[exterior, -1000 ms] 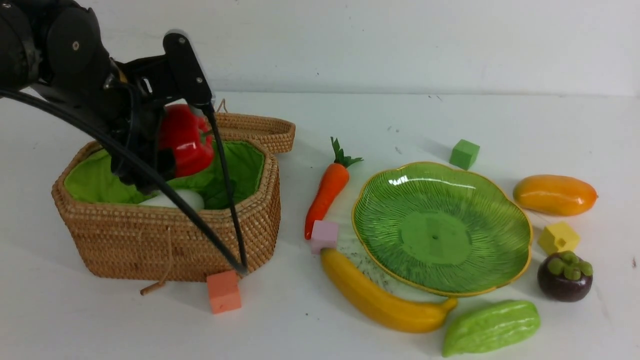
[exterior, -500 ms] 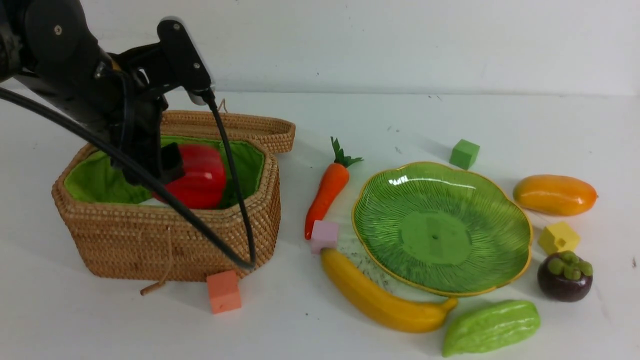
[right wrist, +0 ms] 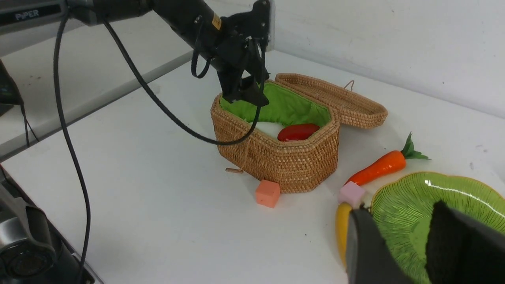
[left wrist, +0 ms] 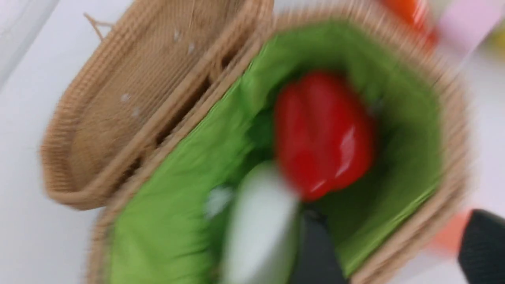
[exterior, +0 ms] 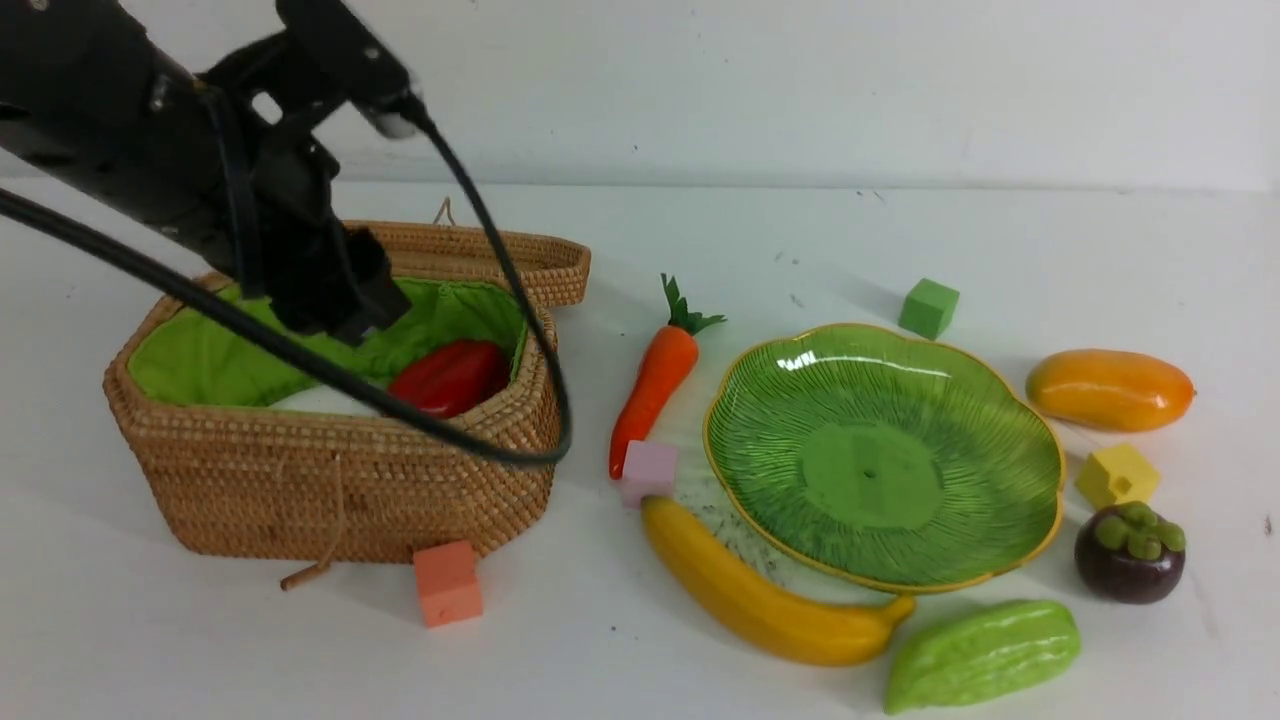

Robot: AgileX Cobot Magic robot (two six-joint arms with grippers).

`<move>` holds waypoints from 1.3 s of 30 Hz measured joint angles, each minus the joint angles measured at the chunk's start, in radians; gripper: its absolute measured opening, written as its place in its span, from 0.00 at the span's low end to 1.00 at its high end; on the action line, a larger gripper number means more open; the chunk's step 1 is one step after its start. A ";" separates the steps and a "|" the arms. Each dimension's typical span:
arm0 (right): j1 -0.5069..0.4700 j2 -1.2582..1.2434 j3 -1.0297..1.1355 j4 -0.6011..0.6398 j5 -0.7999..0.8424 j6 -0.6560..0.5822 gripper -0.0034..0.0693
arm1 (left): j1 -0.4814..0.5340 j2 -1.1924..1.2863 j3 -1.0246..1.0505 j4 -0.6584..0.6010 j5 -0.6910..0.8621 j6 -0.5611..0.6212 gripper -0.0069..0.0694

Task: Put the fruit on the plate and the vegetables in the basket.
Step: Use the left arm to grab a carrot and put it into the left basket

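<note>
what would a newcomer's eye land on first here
The tan wicker basket on the left grabs the eye, its bright green lining cradling a red bell pepper, with the black left claw hanging open above it. On the right, the big empty green plate sits with a carrot, banana, mango and mangosteen lying around it.
</note>
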 joint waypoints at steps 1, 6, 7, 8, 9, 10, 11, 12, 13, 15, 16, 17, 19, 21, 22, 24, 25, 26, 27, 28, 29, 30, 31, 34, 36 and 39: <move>0.000 0.000 0.000 0.000 0.009 0.000 0.38 | 0.000 -0.013 0.000 -0.044 0.006 -0.049 0.49; 0.000 0.000 0.000 0.000 0.040 0.000 0.38 | -0.020 -0.053 -0.004 -0.181 0.129 -0.283 0.11; 0.000 0.000 0.000 0.000 0.052 0.000 0.38 | -0.066 -0.054 -0.004 -0.153 0.196 -0.369 0.07; 0.000 0.000 0.000 0.000 0.061 0.000 0.38 | -0.106 -0.054 -0.004 -0.118 0.223 -0.421 0.07; 0.000 0.000 0.000 0.000 0.067 0.000 0.38 | -0.154 -0.054 -0.004 -0.083 0.236 -0.468 0.07; 0.000 0.000 0.000 0.000 0.072 0.000 0.38 | -0.210 -0.053 -0.004 -0.033 0.242 -0.530 0.07; 0.000 0.000 0.000 -0.001 0.074 0.000 0.38 | -0.268 -0.051 -0.004 0.025 0.245 -0.581 0.07; 0.000 0.000 0.000 -0.001 0.077 0.000 0.38 | -0.326 -0.045 -0.005 0.082 0.245 -0.655 0.07; 0.000 0.000 0.000 -0.001 0.081 0.000 0.38 | -0.381 -0.034 -0.007 0.137 0.245 -0.699 0.07; 0.000 0.000 0.000 0.000 0.094 0.001 0.38 | -0.454 0.003 -0.025 0.222 0.244 -0.786 0.07; 0.000 0.000 0.000 0.001 0.101 0.001 0.38 | -0.486 0.026 -0.041 0.250 0.243 -0.813 0.07; 0.000 0.000 0.000 0.001 0.106 0.001 0.38 | -0.502 0.061 -0.062 0.273 0.243 -0.837 0.07; 0.000 0.000 0.000 -0.001 0.109 0.001 0.38 | -0.518 0.145 -0.145 0.312 0.252 -0.876 0.07; 0.000 0.000 0.000 -0.001 0.109 0.001 0.38 | -0.518 0.237 -0.244 0.343 0.267 -0.887 0.07; 0.000 0.000 0.000 -0.001 0.109 0.001 0.38 | -0.518 0.274 -0.276 0.358 0.275 -0.889 0.07; 0.000 0.000 0.000 -0.002 0.109 0.001 0.38 | -0.518 0.356 -0.376 0.395 0.283 -0.891 0.07; 0.000 0.000 0.000 -0.002 0.109 0.001 0.38 | -0.518 0.400 -0.444 0.423 0.286 -0.891 0.07; 0.000 0.000 0.000 -0.002 0.109 0.001 0.38 | -0.518 0.444 -0.477 0.436 0.287 -0.890 0.07; 0.000 0.000 0.000 -0.002 0.109 0.001 0.38 | -0.518 0.504 -0.565 0.467 0.297 -0.878 0.07; 0.000 0.000 0.000 -0.002 0.109 0.001 0.38 | -0.518 0.504 -0.565 0.467 0.297 -0.878 0.07; 0.000 0.000 0.000 -0.002 0.109 0.001 0.38 | -0.511 0.572 -0.649 0.484 0.310 -0.858 0.09; 0.000 0.000 0.000 -0.002 0.109 0.001 0.38 | -0.503 0.612 -0.697 0.486 0.322 -0.844 0.11; 0.000 0.000 0.000 -0.002 0.109 0.001 0.38 | -0.497 0.635 -0.732 0.486 0.331 -0.836 0.14; 0.000 0.000 0.000 -0.001 0.109 0.001 0.38 | -0.451 0.731 -0.816 0.459 0.333 -0.823 0.27; 0.000 0.000 0.000 -0.001 0.109 0.001 0.38 | -0.422 0.764 -0.830 0.436 0.312 -0.812 0.38; 0.000 0.000 0.000 -0.001 0.109 0.001 0.38 | -0.390 0.801 -0.837 0.438 0.265 -0.794 0.53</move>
